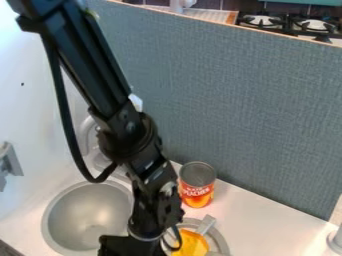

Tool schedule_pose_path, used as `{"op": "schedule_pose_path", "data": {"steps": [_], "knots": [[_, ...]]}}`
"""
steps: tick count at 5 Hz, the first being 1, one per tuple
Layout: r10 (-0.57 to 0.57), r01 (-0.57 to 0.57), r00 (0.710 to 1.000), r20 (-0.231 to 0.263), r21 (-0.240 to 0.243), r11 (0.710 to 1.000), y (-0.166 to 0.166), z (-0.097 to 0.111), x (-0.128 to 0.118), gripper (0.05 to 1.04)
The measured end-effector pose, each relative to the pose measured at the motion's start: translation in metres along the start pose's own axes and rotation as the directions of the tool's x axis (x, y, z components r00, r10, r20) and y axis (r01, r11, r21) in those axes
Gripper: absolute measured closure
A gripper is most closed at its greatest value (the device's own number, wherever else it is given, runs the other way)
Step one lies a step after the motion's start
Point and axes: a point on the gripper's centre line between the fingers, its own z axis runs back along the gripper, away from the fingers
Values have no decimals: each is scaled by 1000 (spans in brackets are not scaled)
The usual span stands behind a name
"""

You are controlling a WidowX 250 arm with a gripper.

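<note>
"At the lower edge of the camera view, you see your black two-finger pincer (137, 245), at the end of the black jointed arm (123, 107) that slants down from the upper left. Which object lies nearest it?"

"Just to the right of it, as you view the scene, is the yellow-orange object (192, 244). It lies within the visible rim of a round, grey metallic piece (222, 242); a flat, pale grey piece (207, 223) projects beside its upper end."

"How far open is the pincer, and what does it hold?"

"You cannot tell either from this angle."

"And the surroundings?"

"Above the yellow-orange object, near the panel, note the upright cylindrical can (197, 186), with its grey metal top and red-orange label. It stands on the white tabletop (257, 215). Left of the pincer, the round, silver-grey sink basin (87, 215) is set into that same surface. A curved, pale grey faucet (85, 134) rises partly behind your arm."

"What borders the area?"

"Behind the can you have the tall, blue-grey textured panel (247, 110); beyond its upper edge, black stove grates (265, 21). At the right edge stands a pale grey rounded object (336, 240), partly cut off."
</note>
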Motion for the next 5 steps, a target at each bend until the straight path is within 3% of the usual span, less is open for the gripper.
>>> {"op": "schedule_pose_path", "data": {"steps": [2, 4, 5], "knots": [[16, -18, 999, 47, 47, 999, 6, -10, 8, 83], [-7, 7, 1000, 26, 12, 1000, -1, -27, 15, 142], [23, -23, 1000, 15, -15, 1000, 3, -36, 18, 398]]}}
